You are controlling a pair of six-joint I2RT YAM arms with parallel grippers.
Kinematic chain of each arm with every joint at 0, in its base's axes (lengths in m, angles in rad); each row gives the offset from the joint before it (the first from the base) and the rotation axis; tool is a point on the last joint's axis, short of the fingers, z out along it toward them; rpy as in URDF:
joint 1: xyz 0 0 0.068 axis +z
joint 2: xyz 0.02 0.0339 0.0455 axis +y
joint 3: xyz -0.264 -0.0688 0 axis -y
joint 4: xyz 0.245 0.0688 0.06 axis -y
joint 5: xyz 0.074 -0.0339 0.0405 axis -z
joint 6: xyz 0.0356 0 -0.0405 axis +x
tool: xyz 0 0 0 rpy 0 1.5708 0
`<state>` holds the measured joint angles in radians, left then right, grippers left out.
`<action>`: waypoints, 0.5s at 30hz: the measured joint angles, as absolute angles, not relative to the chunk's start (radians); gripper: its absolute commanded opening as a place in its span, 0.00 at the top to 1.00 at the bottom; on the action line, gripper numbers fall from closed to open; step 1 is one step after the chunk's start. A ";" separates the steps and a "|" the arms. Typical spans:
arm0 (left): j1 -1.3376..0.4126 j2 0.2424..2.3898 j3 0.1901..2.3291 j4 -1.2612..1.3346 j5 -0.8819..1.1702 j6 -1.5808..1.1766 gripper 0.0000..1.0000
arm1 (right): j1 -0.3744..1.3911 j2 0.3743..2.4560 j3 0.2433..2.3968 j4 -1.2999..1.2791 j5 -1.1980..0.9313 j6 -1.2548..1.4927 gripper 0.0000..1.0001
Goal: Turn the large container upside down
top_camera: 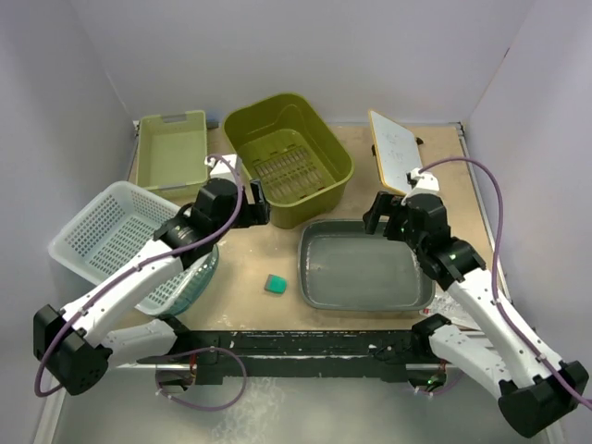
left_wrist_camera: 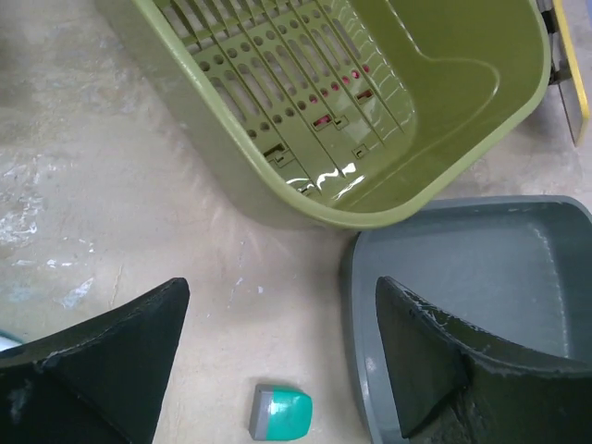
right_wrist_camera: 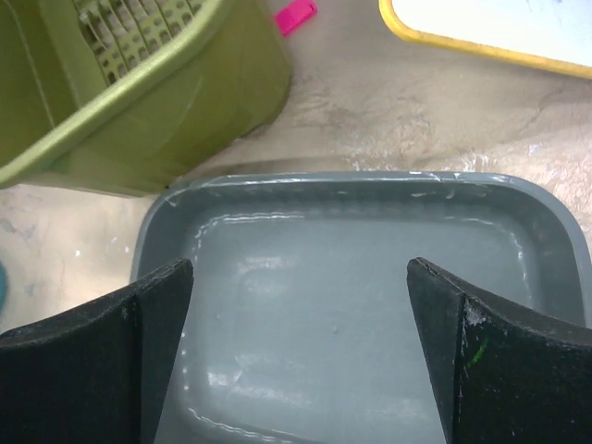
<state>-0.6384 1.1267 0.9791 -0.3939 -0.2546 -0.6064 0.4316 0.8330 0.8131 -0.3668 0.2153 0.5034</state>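
The large olive-green container [top_camera: 287,157] with a slotted bottom stands at the back centre, its opening up and somewhat towards the camera. It also shows in the left wrist view [left_wrist_camera: 370,102] and the right wrist view [right_wrist_camera: 120,102]. My left gripper [top_camera: 257,205] is open and empty just in front of the container's near left side; in its own view [left_wrist_camera: 282,287] the jaws stand wide apart over bare table. My right gripper [top_camera: 384,215] is open and empty over the far edge of a grey tray [top_camera: 365,298], as its own view [right_wrist_camera: 300,268] shows.
The grey tray [right_wrist_camera: 518,199] touches the container's near corner. A small teal and grey block [top_camera: 276,284] [left_wrist_camera: 282,413] lies on the table. A pale green bin [top_camera: 171,153], a white basket [top_camera: 92,231], a teal bowl [top_camera: 190,282] and a yellow-framed board [top_camera: 396,153] stand around.
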 measured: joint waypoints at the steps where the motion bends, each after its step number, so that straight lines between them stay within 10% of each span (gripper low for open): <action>1: -0.639 1.099 0.951 -0.374 -0.253 -0.607 0.19 | 0.432 0.846 0.813 -0.369 0.216 0.502 0.00; 15: -0.642 0.967 0.997 -0.436 -0.387 -0.608 0.19 | 0.433 0.999 0.882 -0.530 0.273 0.572 0.00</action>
<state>-0.6422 0.9672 0.9974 -0.4358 -0.3874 -0.6079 0.4328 0.9989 0.8818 -0.5304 0.2733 0.5720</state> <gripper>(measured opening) 0.806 0.997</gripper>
